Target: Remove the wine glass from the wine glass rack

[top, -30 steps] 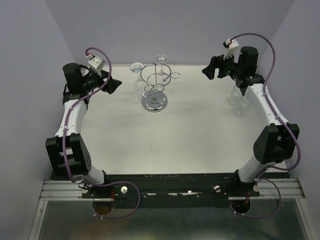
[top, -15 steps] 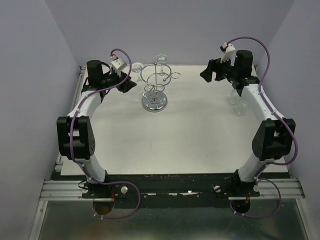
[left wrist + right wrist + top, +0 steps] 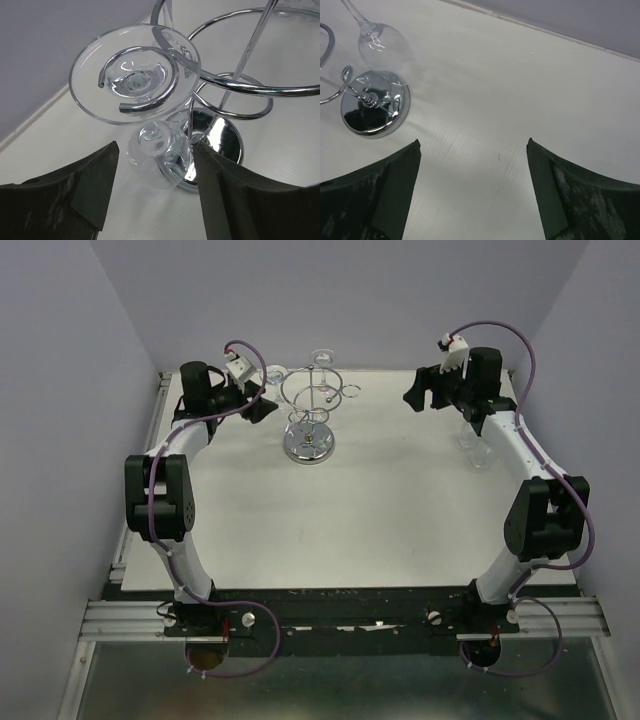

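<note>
Wine glass (image 3: 159, 159) hangs inverted, long axis vertical, foot held in far-left loop of wine glass rack (image 3: 309, 443). Left gripper (image 3: 155, 147) wide open, just short of bowl, gripping nothing. Right gripper (image 3: 473, 142) wide open, empty. Table (image 3: 350, 520) far edge close behind; near side open.

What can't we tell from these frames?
- Top view: wine glass tiny, clear; contact with left claw unreadable.
- Left wrist: rack hoop cut by right edge.
- Right wrist: hanging glass stem cut by top edge; its ring unseen.
- Top view: clear glassware partly behind right arm.
</note>
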You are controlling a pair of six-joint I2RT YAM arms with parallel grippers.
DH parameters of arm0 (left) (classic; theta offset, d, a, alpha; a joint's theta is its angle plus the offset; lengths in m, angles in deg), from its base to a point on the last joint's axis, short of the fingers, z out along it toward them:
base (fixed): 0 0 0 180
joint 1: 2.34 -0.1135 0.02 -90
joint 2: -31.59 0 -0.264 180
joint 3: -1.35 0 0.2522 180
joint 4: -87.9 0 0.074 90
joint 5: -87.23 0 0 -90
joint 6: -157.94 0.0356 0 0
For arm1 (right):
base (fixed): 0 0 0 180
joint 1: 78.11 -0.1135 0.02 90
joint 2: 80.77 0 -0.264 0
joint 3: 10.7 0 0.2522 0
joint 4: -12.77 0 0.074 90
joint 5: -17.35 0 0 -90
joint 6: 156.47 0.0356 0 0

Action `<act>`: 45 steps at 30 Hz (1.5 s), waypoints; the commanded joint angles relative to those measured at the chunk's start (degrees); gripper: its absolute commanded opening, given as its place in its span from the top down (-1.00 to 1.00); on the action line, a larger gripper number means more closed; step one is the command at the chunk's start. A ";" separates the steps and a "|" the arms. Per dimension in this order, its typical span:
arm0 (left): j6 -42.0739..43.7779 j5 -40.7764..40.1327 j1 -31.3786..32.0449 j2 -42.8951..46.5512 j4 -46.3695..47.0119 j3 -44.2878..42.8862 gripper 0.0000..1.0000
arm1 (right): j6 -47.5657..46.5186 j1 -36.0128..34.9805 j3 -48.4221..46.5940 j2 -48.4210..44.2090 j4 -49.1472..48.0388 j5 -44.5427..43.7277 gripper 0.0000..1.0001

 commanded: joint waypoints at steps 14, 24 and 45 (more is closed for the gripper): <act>-4.21 5.95 0.73 -6.82 14.87 -2.66 -0.30 | -6.18 -2.82 -1.99 0.86 6.13 -5.28 -0.90; -7.37 8.06 0.64 -9.28 19.97 -3.27 -0.17 | -9.26 -7.04 -1.46 0.60 8.24 -4.93 -0.94; -12.03 9.91 0.64 -11.21 24.98 -3.54 0.02 | -12.87 -10.91 -2.25 2.18 8.59 -7.57 -0.96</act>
